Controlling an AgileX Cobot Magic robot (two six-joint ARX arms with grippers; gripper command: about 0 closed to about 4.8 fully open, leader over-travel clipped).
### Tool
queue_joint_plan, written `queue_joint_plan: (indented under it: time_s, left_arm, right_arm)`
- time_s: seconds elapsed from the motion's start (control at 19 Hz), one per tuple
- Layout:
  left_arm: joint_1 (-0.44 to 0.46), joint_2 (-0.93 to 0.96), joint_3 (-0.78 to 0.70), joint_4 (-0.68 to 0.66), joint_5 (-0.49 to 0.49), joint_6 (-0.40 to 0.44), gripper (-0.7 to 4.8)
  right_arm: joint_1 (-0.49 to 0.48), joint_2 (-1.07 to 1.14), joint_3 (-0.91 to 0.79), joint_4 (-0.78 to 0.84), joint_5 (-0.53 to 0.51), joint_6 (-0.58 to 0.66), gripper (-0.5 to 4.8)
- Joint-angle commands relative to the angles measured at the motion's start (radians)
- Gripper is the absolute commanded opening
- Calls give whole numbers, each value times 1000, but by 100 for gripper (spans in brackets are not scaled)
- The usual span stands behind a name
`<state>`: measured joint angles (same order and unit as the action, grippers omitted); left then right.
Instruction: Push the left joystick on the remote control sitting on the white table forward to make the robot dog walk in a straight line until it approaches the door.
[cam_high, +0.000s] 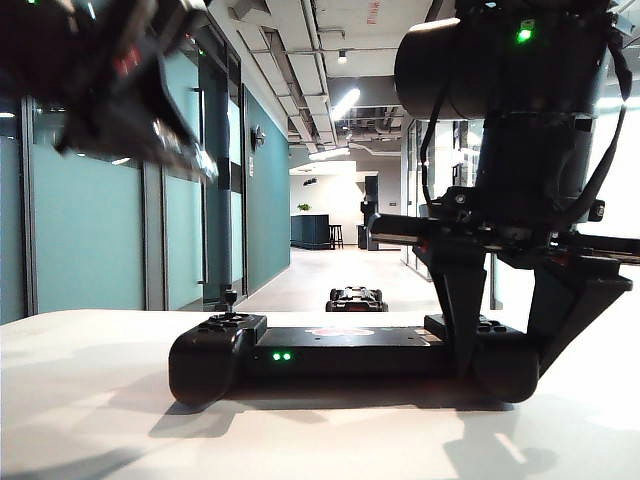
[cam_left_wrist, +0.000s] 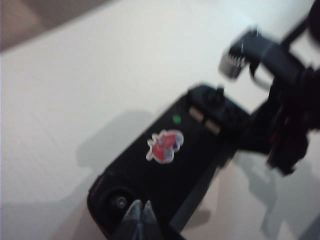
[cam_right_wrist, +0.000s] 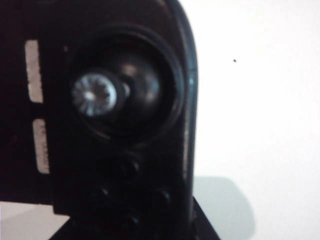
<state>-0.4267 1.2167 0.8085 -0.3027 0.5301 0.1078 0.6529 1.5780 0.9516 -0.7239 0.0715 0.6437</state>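
The black left end effector (cam_left_wrist: 141, 212) hangs raised and blurred, fingertips pressed together. The black right end effector (cam_high: 505, 345) points straight down, its two fingers (cam_high: 462, 310) spread apart, low.

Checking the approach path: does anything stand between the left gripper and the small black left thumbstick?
Nothing visible does. The left gripper, shut, hangs above the small black left thumbstick with open air between. The right gripper clamps the wide black remote control's other end, off that path.
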Motion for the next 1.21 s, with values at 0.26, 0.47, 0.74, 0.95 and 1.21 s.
queue_joint_plan:
  time_s: [0.26, 0.47, 0.74, 0.95, 1.21]
  left_arm:
    - [-1, 154, 3, 21, 80, 80, -6]
    - [-1, 222, 3, 27, 103, 102, -6]
    - [-1, 277, 3, 58, 103, 102, -6]
    - [-1, 312, 3, 88, 103, 101, -6]
    - [-1, 358, 3, 116, 102, 101, -6]
  right_arm:
    - [-2, 0, 0, -2, 0, 34, 144]
    - [-2, 0, 0, -2, -2, 32, 144]
    - [-2, 0, 0, -3, -3, 6, 144]
    - [-2, 0, 0, -4, -3, 6, 144]
    - [-2, 0, 0, -5, -4, 6, 143]
